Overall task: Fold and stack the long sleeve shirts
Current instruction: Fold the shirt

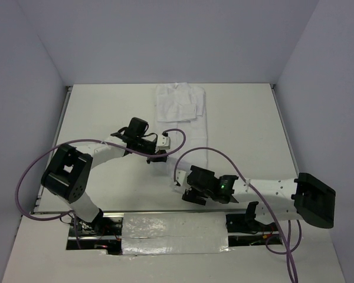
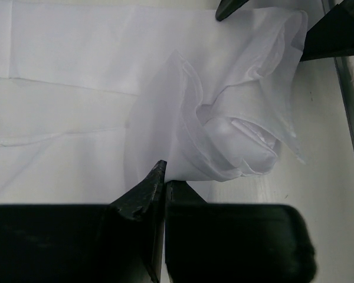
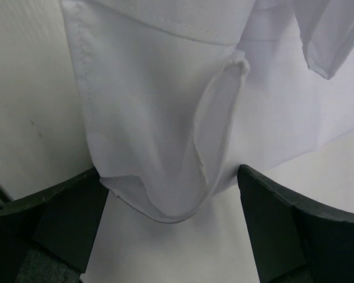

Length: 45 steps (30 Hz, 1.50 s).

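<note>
A white long sleeve shirt [image 1: 186, 138] lies spread on the white table between my arms, hard to tell from the tabletop. My left gripper [image 1: 159, 154] is shut, and its tips [image 2: 164, 177] pinch the edge of a bunched, rolled-up fold of the shirt [image 2: 224, 130]. My right gripper [image 1: 186, 188] is open. In its wrist view the right gripper [image 3: 171, 230] has one finger on each side of a hanging shirt end with a stitched hem [image 3: 165, 171], not touching it. A second white garment [image 1: 178, 101] lies folded at the back middle.
Grey walls close in the table at the back and both sides. A crinkled silvery strip [image 1: 177, 233] lies along the near edge between the arm bases. Purple cables [image 1: 194, 154] loop over the middle. Dark parts [image 2: 336, 32] show at the top right of the left wrist view.
</note>
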### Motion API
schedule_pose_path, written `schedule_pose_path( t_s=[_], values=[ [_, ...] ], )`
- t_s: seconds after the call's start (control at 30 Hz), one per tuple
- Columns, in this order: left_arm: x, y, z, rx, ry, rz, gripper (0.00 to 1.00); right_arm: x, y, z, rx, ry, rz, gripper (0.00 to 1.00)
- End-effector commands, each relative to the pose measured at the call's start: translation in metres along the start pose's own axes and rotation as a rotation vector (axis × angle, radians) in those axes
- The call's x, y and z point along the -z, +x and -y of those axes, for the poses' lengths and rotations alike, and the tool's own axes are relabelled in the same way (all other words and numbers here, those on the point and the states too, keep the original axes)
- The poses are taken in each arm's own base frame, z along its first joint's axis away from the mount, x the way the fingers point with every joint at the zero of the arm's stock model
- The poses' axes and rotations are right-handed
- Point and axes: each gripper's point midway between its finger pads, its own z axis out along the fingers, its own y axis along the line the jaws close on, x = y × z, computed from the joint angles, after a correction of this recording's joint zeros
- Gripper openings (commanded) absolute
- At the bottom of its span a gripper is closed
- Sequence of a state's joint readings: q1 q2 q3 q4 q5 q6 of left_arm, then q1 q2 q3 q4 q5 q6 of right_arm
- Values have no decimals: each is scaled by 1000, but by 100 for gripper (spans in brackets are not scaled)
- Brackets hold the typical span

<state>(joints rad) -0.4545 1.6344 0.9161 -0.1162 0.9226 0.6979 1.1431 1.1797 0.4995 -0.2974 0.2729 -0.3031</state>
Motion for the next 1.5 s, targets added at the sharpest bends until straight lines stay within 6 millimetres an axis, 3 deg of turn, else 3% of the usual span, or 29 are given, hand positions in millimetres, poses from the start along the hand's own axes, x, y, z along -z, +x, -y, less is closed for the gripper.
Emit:
schedule_pose_path(
  t_s=[0.0, 0.1, 0.2, 0.37, 0.43, 0.47, 0.53, 0.6, 0.63, 0.7, 0.87, 1.0, 1.03, 1.23, 1.47],
  values=[
    [-1, -5, 2, 10, 22, 39, 10, -4, -29, 12, -54, 73, 80, 94],
    [-1, -5, 2, 15, 22, 39, 10, -1, -32, 9, -40, 50, 103, 85],
    [0, -6, 1, 19, 15, 41, 10, 5, -30, 9, -50, 46, 120, 69],
    [-1, -5, -1, 23, 10, 40, 10, 13, -22, 6, -49, 28, 119, 79],
    [-1, -5, -3, 25, 5, 38, 10, 14, -23, 9, -58, 43, 124, 72],
    [-1, -5, -3, 26, 3, 38, 10, 15, -26, 10, -61, 46, 139, 67],
    [0, -5, -4, 28, 0, 36, 10, 18, -29, 15, -73, 69, 159, 41],
    [0, -7, -6, 33, -10, 36, 10, 20, -31, 18, -69, 87, 176, 28],
    [0, -7, -8, 38, -16, 36, 10, 20, -32, 20, -68, 92, 183, 15],
    [1, -6, -11, 64, -30, 38, 9, 20, -31, 24, -65, 105, 189, 0],
    [4, -7, -13, 107, -43, 43, 9, 23, -39, 42, -102, 139, 226, 0],
    [10, -10, -19, 173, -73, 59, 8, 30, -55, 75, -162, 182, 304, 0],
    [11, -11, -19, 214, -75, 63, 7, 33, -59, 94, -186, 215, 327, 0],
    [19, -23, -41, 301, -174, 122, 4, 31, -76, 141, -174, 257, 375, 0],
    [33, -19, -83, 414, -395, 162, 0, 14, -91, 190, -150, 325, 372, 0]
  ],
)
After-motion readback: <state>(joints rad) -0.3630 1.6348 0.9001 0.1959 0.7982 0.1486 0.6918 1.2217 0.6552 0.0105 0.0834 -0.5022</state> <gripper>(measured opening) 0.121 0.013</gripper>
